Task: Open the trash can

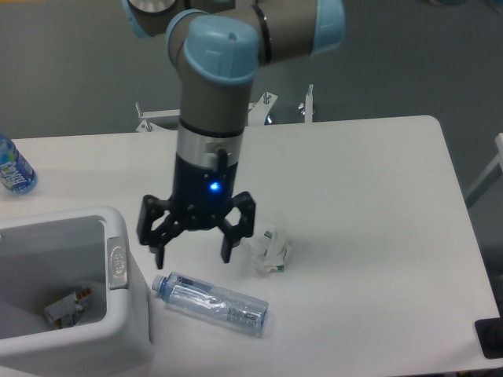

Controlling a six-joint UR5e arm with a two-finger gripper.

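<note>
Single fixed view, set high at the near edge of the worktop (377,204) and tilted steeply down toward the arm's base at the far edge; medium range; the frame takes in most of the white surface, crops the trash can (118,314) at lower left, and shows grey floor beyond; no second view.

clear bottle (211,300) under hand (193,250) — crumpled wrapper (269,250) beside

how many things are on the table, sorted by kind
trash can: 1, open, with scraps inside
plastic bottles: 2, a clear one lying flat and a blue one at the left edge
crumpled wrapper: 1
total: 4
</note>
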